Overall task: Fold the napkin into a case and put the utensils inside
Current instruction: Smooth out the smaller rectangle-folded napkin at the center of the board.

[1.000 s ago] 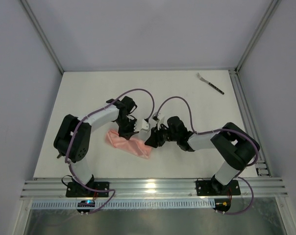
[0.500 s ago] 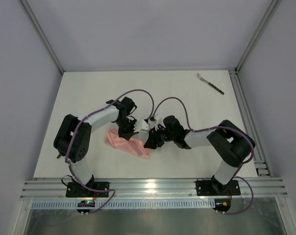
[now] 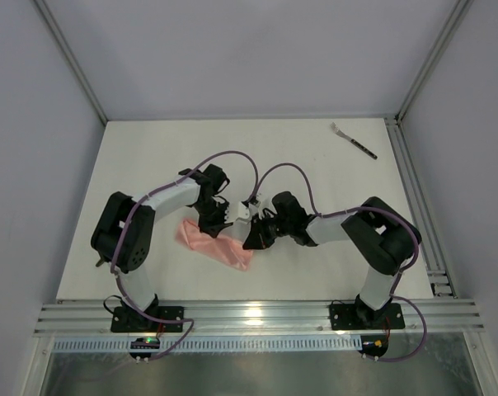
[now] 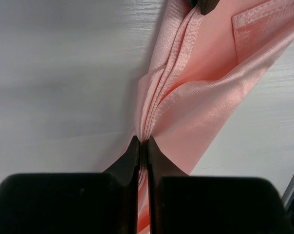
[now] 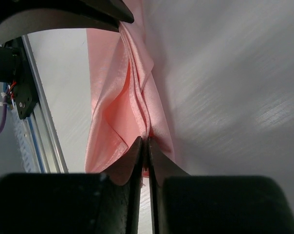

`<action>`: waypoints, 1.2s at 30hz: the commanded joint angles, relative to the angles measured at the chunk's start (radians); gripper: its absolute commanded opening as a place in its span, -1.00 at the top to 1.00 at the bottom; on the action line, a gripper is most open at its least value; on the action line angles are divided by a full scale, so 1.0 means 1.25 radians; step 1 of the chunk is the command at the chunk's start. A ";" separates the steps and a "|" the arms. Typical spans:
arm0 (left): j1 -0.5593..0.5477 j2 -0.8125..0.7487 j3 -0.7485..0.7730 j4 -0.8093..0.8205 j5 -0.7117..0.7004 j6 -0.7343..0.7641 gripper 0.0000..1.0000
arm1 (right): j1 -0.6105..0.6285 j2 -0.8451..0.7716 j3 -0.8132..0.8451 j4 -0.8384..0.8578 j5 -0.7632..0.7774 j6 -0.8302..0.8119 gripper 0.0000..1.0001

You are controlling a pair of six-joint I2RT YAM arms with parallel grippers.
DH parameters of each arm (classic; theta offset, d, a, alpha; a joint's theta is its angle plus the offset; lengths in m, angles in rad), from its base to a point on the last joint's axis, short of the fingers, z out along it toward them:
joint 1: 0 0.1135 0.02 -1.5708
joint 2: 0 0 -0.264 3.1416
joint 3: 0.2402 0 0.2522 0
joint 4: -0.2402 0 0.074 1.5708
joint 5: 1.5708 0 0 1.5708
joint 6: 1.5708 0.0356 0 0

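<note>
Both arms down mid-table (image 3: 150, 157), meeting over the napkin (image 3: 214, 245): a folded pink strip lying slanted, near-centre, a bit to the left. L gripper (image 4: 142, 143): jaws pinched tight on the stacked fold edges, cloth layers squeezed betw. the tips. R gripper (image 5: 146, 140): same deal, jaws closed to a sliver on the hem bundle at the strip's right end. Fork (image 3: 354, 140) lies at the far-right corner, well apart from the cloth.

Salmon-pink napkin (image 3: 216, 245), a slanted folded oblong with bunched layers; slim fork (image 3: 354, 140) well apart, far right.
</note>
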 commanded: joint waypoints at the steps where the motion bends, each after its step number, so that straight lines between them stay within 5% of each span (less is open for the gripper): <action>1: -0.001 0.002 0.007 0.024 0.033 -0.009 1.00 | 0.014 -0.039 0.016 0.029 -0.067 -0.021 0.81; 14: 0.026 -0.015 0.023 -0.021 0.123 0.009 1.00 | 0.031 0.019 -0.042 0.324 -0.071 0.107 0.88; 22: 0.039 -0.060 0.010 -0.033 0.140 0.020 1.00 | 0.030 0.046 -0.074 0.224 0.085 0.075 0.86; 36: 0.044 -0.103 -0.020 0.003 0.159 0.006 1.00 | 0.036 0.009 -0.117 0.209 0.120 0.073 0.85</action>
